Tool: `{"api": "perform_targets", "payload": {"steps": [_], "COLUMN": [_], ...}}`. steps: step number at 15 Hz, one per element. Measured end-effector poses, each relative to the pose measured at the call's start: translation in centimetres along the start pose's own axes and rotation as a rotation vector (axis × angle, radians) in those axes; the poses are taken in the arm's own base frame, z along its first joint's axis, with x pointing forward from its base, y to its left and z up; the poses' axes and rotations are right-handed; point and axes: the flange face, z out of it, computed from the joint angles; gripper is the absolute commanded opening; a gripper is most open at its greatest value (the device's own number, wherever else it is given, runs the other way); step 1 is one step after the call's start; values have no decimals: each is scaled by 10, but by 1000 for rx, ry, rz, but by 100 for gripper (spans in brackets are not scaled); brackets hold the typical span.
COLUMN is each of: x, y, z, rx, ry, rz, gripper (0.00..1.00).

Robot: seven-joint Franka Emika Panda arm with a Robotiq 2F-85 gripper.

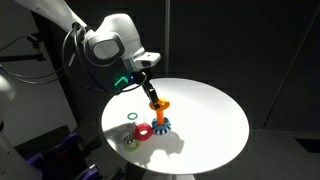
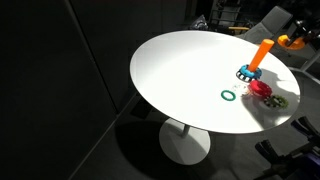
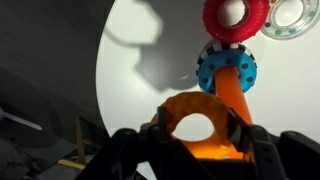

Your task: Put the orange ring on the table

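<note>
Black fingers (image 3: 140,150) are clamped on the small thick orange plastic ring (image 3: 186,103), holding it clear above the round white table (image 1: 210,110). The ring hangs beside the top of the upright orange peg (image 3: 236,92).

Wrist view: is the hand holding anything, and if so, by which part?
Yes. The hand holds the orange ring, with one finger on each side of its outer rim. The ring's hole faces the camera.

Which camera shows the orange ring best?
The wrist view: the orange ring is close and large, its hole plain to see, held in the gripper. In an exterior view it is a small blob that merges with the peg; in an exterior view it sits tiny near the frame's edge.
</note>
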Motion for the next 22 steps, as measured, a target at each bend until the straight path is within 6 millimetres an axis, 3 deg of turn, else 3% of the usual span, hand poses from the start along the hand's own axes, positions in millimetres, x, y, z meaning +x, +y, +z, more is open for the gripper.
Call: {"api": "perform_targets", "payload": {"steps": [11, 22], "x": [-7, -24], "y": [21, 34], "z": [5, 34], "rx": [-8, 16], "ry": [-18, -112], "rz": [4, -90], "gripper": [34, 34]}}
